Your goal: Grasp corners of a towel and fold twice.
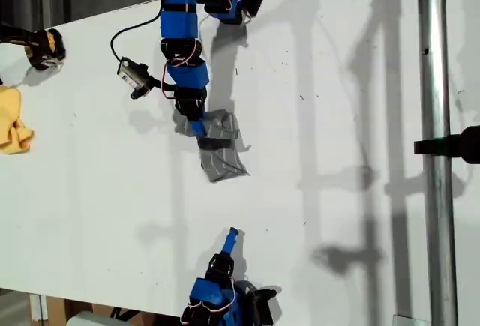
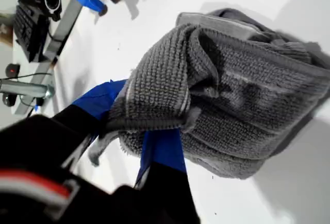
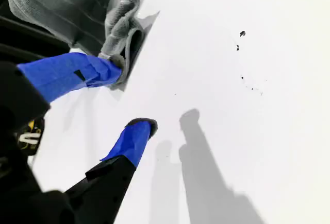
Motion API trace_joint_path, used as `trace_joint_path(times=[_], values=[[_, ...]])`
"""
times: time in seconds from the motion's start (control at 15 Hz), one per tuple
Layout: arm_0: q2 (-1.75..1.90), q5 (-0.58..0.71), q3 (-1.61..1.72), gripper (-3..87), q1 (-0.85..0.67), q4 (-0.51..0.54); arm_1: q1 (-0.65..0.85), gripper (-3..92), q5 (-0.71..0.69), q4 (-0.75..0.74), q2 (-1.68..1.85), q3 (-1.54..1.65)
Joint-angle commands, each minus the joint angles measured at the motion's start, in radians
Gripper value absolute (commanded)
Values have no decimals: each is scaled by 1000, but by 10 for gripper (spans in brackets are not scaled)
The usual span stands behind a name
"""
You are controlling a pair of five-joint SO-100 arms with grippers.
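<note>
While the towel (image 1: 219,148) lies bunched near the middle of the white table (image 1: 337,191), my first gripper (image 2: 154,131) has its jaws pressed onto a fold of it. My second gripper (image 3: 121,98) has its jaws spread, with one blue fingertip (image 3: 105,69) touching the towel's edge.

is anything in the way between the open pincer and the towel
Nothing visible does. Only bare table lies between my second pincer and the towel. My first pincer grips the towel from the opposite side.
</note>
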Motion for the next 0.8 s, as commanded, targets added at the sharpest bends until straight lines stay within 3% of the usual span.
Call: trace_joint_path(times=[0.0,0.33,0.53,0.73], values=[[8,-2,-5,190,-9,3,-15,1,-18,-71,-153,-160],[8,-3,-5,190,-6,5,-67,8,-18,-149,-540,-400],[8,-3,-5,190,-6,5,-58,194,-9,-173,-709,-502],[8,-5,-5,189,-6,5,-23,214,-28,-84,-632,-512]])
